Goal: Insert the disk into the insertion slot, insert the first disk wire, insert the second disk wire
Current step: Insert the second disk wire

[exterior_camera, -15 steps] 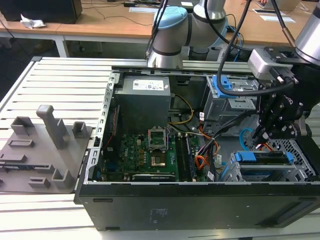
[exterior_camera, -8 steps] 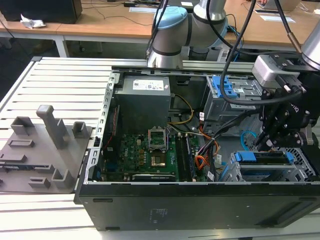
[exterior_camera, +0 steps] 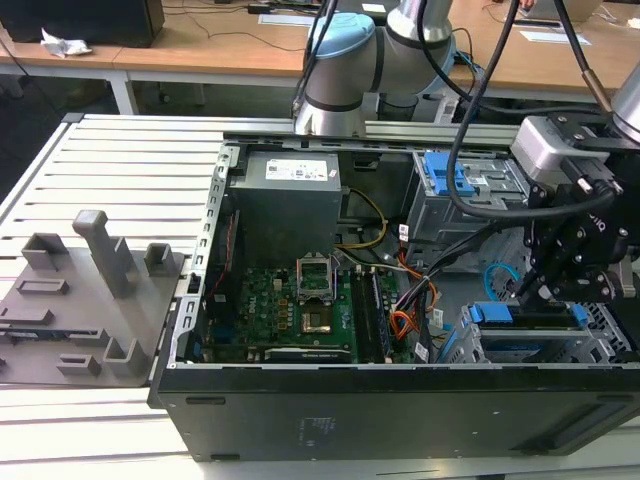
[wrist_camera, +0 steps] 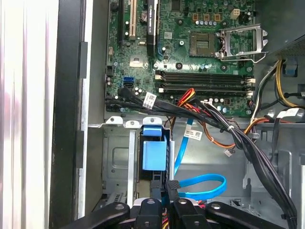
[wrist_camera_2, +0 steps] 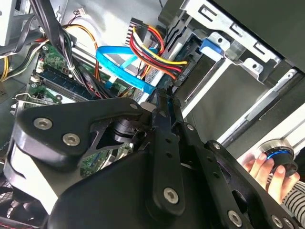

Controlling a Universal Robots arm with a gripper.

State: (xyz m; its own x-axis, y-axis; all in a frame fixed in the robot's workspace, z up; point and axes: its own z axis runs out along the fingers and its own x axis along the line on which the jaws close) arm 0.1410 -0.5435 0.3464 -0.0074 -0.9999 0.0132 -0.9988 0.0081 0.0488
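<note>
The open computer case (exterior_camera: 300,400) lies on its side, motherboard (exterior_camera: 290,305) up, power supply (exterior_camera: 290,205) at the far side. At the exterior view's right, the gripper (exterior_camera: 548,285) hangs just above the disk (exterior_camera: 530,322), which sits in the insertion slot (exterior_camera: 610,335) with its long axis running left to right. A looping blue data cable (wrist_camera: 202,183) and a black wire bundle (wrist_camera: 238,138) crowd the space beside it. The jaws stand slightly apart. A person's hand (wrist_camera_2: 269,171) rests on a knob.
</note>
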